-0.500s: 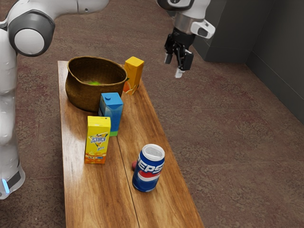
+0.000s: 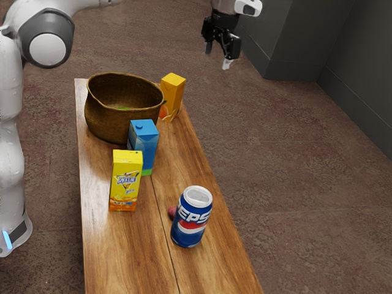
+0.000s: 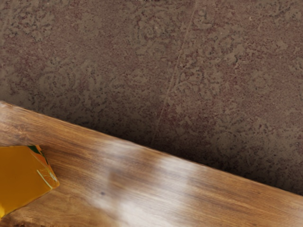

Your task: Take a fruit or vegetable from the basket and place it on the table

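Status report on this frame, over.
Black two-finger gripper open, empty, raised. Bright-green item inside round brown basket. Tall blue rectangular carton close beside basket, possible obstacle.

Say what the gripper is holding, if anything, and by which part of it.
Nothing is held: the gripper is open in the air, its fingers apart with nothing between them.

The carton (mostly plain orange, with a bit of green) stands at left on the wooden table. Right of it there's pale glare; mottled floor spreads out beyond the table's far edge.
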You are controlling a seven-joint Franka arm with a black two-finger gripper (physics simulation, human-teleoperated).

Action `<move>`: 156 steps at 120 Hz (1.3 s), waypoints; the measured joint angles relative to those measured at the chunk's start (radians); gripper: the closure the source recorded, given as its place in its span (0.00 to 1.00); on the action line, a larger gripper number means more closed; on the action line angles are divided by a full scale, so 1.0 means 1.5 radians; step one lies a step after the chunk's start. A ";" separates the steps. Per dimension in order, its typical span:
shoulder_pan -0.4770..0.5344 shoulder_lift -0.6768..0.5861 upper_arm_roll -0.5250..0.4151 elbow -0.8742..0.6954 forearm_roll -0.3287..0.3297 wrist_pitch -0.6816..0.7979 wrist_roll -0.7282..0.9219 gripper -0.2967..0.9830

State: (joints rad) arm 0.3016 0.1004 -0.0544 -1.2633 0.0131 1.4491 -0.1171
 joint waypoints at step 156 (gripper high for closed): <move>0.044 -0.433 0.131 -0.753 -0.017 0.272 -0.006 0.23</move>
State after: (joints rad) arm 0.3678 -0.5490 0.1427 -2.3931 -0.0128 1.8569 -0.1254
